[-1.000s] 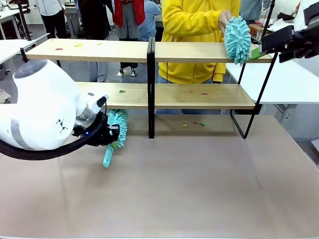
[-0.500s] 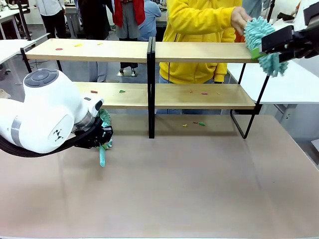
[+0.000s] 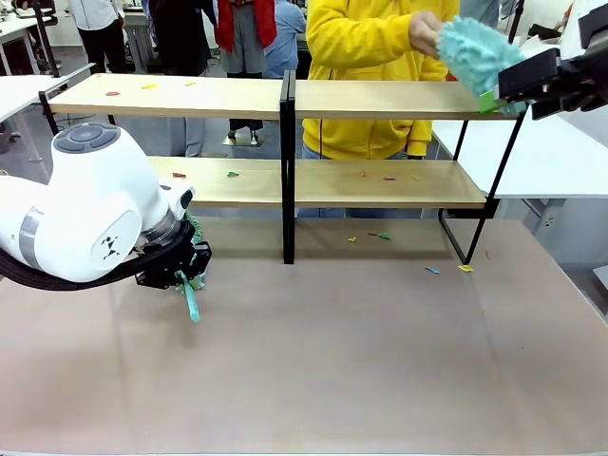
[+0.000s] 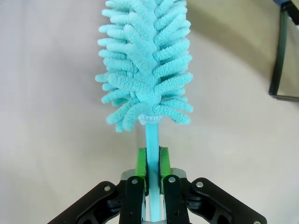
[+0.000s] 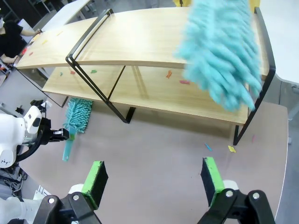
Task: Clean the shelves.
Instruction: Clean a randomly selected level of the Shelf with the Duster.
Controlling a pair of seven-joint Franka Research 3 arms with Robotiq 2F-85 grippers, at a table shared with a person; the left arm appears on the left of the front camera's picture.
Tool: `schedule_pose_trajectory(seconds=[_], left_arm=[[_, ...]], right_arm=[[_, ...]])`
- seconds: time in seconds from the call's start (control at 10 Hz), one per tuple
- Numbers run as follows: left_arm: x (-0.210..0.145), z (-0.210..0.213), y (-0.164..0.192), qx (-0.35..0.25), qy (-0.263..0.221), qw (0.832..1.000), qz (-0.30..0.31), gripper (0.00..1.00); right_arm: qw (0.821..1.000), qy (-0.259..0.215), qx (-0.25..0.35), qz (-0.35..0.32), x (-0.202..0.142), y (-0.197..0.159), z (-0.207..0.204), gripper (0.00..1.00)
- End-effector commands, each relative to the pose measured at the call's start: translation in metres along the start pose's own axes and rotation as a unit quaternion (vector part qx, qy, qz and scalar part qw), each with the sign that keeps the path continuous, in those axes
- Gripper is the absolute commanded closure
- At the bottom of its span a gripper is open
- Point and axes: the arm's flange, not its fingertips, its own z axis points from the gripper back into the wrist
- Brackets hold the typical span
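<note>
Shelves (image 3: pixel 190 96) are standing across the far half of the brown tabletop (image 3: pixel 361 361), two long pale boards in a thin black frame with a black centre post. Small coloured scraps (image 3: pixel 233 174) are lying on both boards, mostly toward the left on the upper one and spread along the lower one. A few more scraps are lying on the tabletop under the rack and just in front of its right leg.

At the left end of the rack the left gripper (image 4: pixel 152 156) is squeezing its green pads (image 4: pixel 141 161) tight on the thin handle of a teal duster (image 4: pixel 145 70). In the left wrist view the fluffy head is sticking straight out beyond the fingers, over the tabletop. In the right wrist view this head is lying low at the foot of the rack, just in front of the lower board, and the handle is pointing back toward the robot's side.

At the right end, a person in a yellow top is standing behind the rack, one hand (image 3: pixel 425 33) holding a second teal duster (image 3: pixel 475 52) over the end of the upper board. Whether it is touching the wood is unclear, as it is blurred. The right gripper (image 5: pixel 152 179) is hanging just beside that duster, jaws spread wide and holding nothing, looking down over the rack's right half.
</note>
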Motion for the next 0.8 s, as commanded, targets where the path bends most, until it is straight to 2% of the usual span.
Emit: schedule_pose_trajectory(seconds=[0.0, 0.4, 0.7], left_arm=[[0.001, 0.004, -0.004, 0.009, 0.005, 0.998, 0.054, 1.00], [-0.004, 0.009, 0.002, 0.057, -0.005, 0.993, 0.099, 1.00], [-0.019, 0.039, 0.024, 0.056, 0.032, 0.996, 0.063, 1.00]], right_arm=[[1.000, -0.001, 0.003, -0.001, 0.001, 0.000, 0.000, 0.00], [1.000, -0.001, 0.003, -0.001, 0.001, 0.000, 0.000, 0.00], [1.000, -0.001, 0.003, -0.001, 0.001, 0.000, 0.000, 0.00]])
